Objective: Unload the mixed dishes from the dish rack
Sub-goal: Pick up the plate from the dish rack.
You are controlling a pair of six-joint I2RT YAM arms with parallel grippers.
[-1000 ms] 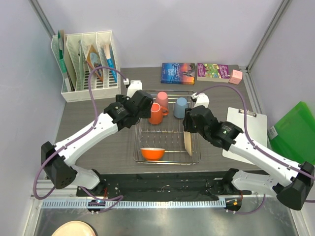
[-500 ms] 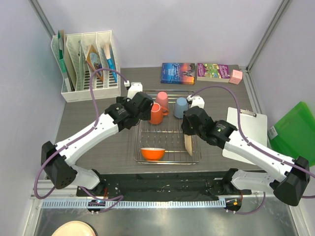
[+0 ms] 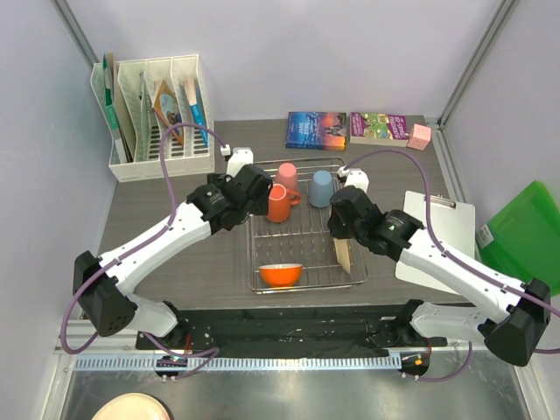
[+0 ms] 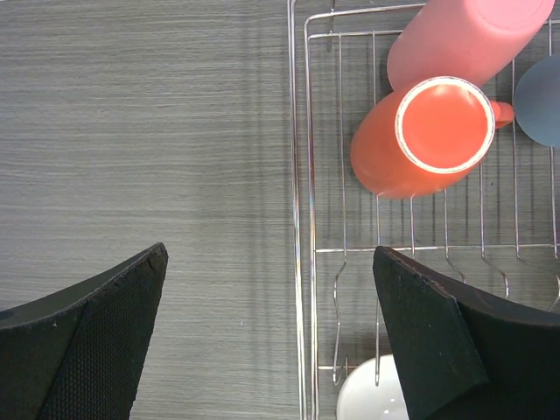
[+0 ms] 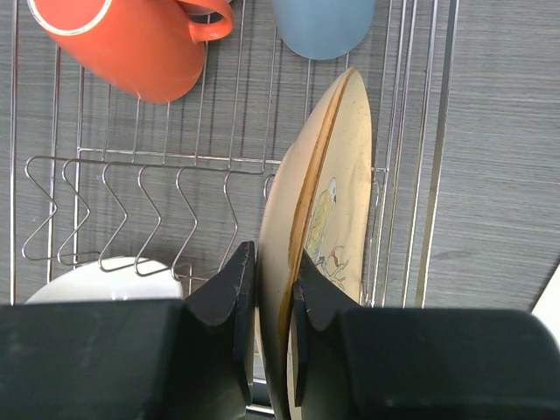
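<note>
The dish rack (image 3: 306, 238) holds an orange mug (image 3: 278, 203), a pink cup (image 3: 288, 178) and a light blue cup (image 3: 321, 188) at its far end. An orange bowl (image 3: 280, 275) sits at the near end. The cream plate (image 3: 347, 254) stands on edge at the right. My right gripper (image 5: 274, 289) is shut on the plate's (image 5: 337, 192) rim, one finger on each face. My left gripper (image 4: 271, 332) hangs wide open over the rack's left rim (image 4: 293, 175), holding nothing, with the mug (image 4: 433, 140) just beyond it.
A white file organiser (image 3: 153, 114) stands at the back left. Two books (image 3: 317, 129) and a pink block (image 3: 419, 136) lie along the back. A clipboard (image 3: 437, 236) lies right of the rack, with a green folder (image 3: 521, 236) beyond it.
My right gripper's fingers have closed onto the plate's rim. The rack, with the bowl and plate, has slid slightly to the right. The left arm has barely moved.
</note>
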